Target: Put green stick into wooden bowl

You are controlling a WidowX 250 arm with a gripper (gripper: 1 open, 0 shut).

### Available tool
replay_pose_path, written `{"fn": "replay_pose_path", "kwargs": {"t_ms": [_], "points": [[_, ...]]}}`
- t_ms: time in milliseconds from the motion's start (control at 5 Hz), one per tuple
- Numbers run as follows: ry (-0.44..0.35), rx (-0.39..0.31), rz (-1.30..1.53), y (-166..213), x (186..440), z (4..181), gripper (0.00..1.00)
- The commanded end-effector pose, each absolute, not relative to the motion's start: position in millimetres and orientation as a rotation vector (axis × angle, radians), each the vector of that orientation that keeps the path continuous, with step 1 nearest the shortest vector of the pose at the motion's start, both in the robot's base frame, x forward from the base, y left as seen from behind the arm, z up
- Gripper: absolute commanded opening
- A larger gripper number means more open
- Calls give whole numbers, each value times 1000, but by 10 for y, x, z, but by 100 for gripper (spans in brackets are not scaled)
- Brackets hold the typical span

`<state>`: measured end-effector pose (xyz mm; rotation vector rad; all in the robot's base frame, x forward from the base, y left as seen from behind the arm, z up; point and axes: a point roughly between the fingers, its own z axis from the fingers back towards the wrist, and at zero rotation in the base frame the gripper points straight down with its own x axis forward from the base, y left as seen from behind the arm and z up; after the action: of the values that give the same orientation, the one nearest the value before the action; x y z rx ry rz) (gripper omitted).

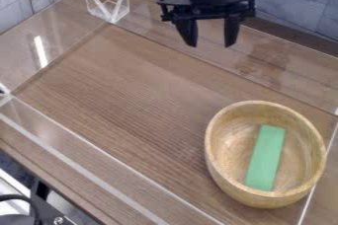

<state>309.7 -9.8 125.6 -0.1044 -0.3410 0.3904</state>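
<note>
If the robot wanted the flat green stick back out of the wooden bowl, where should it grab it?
Probably across the middle of the flat green stick, pinching its two long sides from above. It lies inside the round tan wooden bowl, whose raised wall would likely block a sideways reach.
</note>
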Motion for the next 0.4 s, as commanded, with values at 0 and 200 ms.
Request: {"fn": "replay_pose_path", "kwargs": {"t_ms": [0,200], "points": [[-380,-89,395,-120,3175,1394,100],[-392,-80,401,-175,3237,1464,100]]}}
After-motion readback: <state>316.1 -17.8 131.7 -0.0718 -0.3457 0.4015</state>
